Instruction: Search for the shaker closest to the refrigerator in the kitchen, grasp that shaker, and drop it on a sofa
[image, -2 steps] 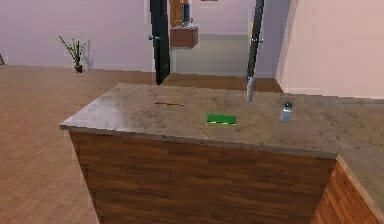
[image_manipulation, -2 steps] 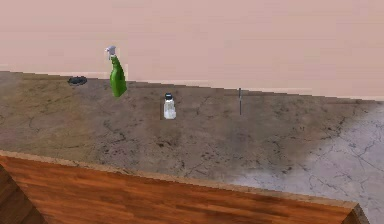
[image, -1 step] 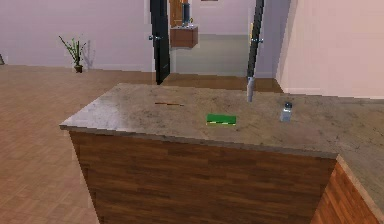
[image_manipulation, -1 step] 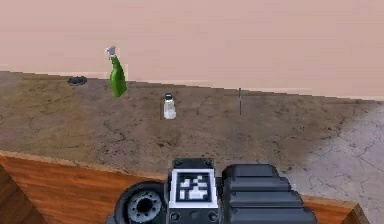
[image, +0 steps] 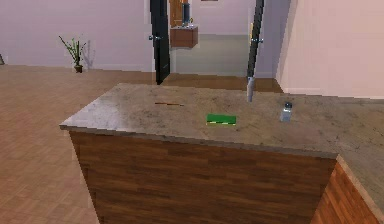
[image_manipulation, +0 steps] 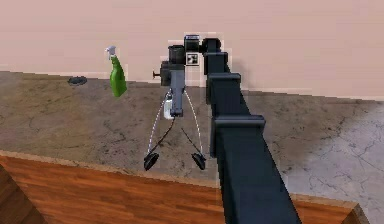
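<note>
Forward view: a shaker (image: 286, 111) stands on the counter (image: 150, 115), right of centre, near a flat green thing (image: 222, 120). Arm side view: the arm (image_manipulation: 238, 140) rises from the bottom edge over the counter, with the gripper (image_manipulation: 174, 159) at centre. It holds nothing, and its fingers stand wide open. A green bottle (image_manipulation: 117, 73) stands upper left.

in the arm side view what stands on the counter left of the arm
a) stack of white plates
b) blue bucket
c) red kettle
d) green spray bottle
d: a green spray bottle with a pale nozzle stands upright on the stone counter, toward the view's left of the dark arm.
</note>
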